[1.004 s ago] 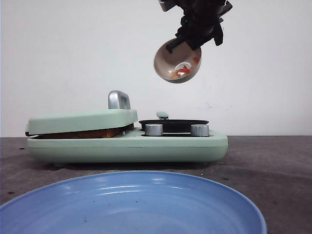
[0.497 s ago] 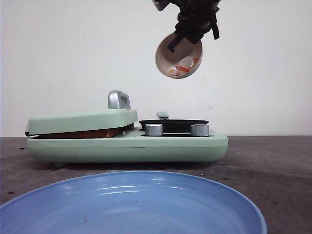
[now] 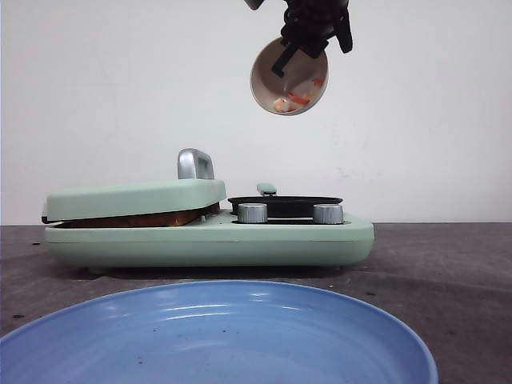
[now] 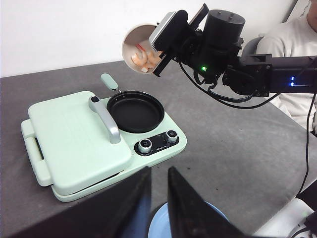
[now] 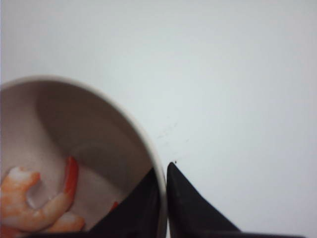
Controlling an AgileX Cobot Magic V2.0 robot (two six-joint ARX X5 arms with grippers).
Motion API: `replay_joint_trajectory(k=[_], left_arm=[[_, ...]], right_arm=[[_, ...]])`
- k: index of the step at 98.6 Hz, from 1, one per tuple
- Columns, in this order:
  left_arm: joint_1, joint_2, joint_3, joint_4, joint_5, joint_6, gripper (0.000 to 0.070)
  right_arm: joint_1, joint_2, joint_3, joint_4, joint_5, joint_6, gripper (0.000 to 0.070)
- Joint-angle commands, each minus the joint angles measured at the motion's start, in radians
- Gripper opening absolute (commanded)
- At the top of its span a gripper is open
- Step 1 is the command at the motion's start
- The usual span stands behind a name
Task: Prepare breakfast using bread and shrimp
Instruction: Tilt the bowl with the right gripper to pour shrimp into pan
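Observation:
High above the black pan [image 3: 284,204] [image 4: 136,111], my right gripper [image 3: 282,64] [image 4: 161,42] [image 5: 163,168] is shut on the rim of a beige bowl [image 3: 290,76] [image 4: 133,39] [image 5: 99,134]. The bowl is tipped on its side with its mouth toward the front camera. The orange-pink shrimp [image 3: 294,101] [image 4: 141,58] [image 5: 29,208] lie against its lower wall. A brown edge of bread [image 3: 140,219] shows under the closed green lid [image 3: 136,198] [image 4: 74,134]. My left gripper [image 4: 158,169] hovers over the near table edge, slightly open and holding nothing.
The green grill has a metal lid handle [image 4: 106,119] and two knobs [image 4: 157,141] on its front. A blue plate [image 3: 216,336] [image 4: 158,225] sits nearest the front camera, below my left gripper. In the left wrist view a seated person [image 4: 297,44] is behind the right arm.
The right gripper has lifted the bowl higher and slightly left, and the bowl is tipped a little more. The shrimp stay inside it. The grill and plate have not moved.

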Motion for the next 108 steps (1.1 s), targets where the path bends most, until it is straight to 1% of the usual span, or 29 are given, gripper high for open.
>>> replay_joint_trajectory(k=[1, 22, 41, 53, 65, 79, 85, 98, 108], left_arm=[[-0.006, 0.002, 0.023, 0.007, 0.005, 0.008, 0.0004], [-0.006, 0.002, 0.023, -0.008, 0.005, 0.008, 0.0004], [-0.006, 0.002, 0.023, -0.012, 0.005, 0.008, 0.0004], [-0.006, 0.002, 0.023, -0.012, 0.005, 0.008, 0.0004], [-0.006, 0.002, 0.023, -0.013, 0.005, 0.008, 0.0004], [-0.006, 0.002, 0.023, -0.016, 0.005, 0.009, 0.0004], [-0.006, 0.002, 0.023, -0.019, 0.005, 0.009, 0.0004], [-0.006, 0.002, 0.023, -0.018, 0.004, 0.014, 0.0004], [-0.006, 0.002, 0.023, -0.018, 0.004, 0.016, 0.0004]], right_arm=[[0.01, 0.02, 0.025, 0.027, -0.002, -0.044, 0.0], [0.01, 0.034, 0.02, 0.031, 0.005, -0.087, 0.0], [0.014, 0.053, 0.018, 0.032, 0.005, -0.1, 0.0], [0.029, 0.075, 0.018, 0.045, 0.005, -0.14, 0.0], [0.036, 0.093, 0.018, 0.078, 0.002, -0.148, 0.0], [0.036, 0.095, 0.018, 0.086, -0.001, -0.207, 0.0], [0.036, 0.095, 0.018, 0.109, -0.006, -0.225, 0.0], [0.036, 0.095, 0.018, 0.204, -0.006, -0.254, 0.0], [0.036, 0.095, 0.018, 0.219, -0.023, -0.291, 0.0]])
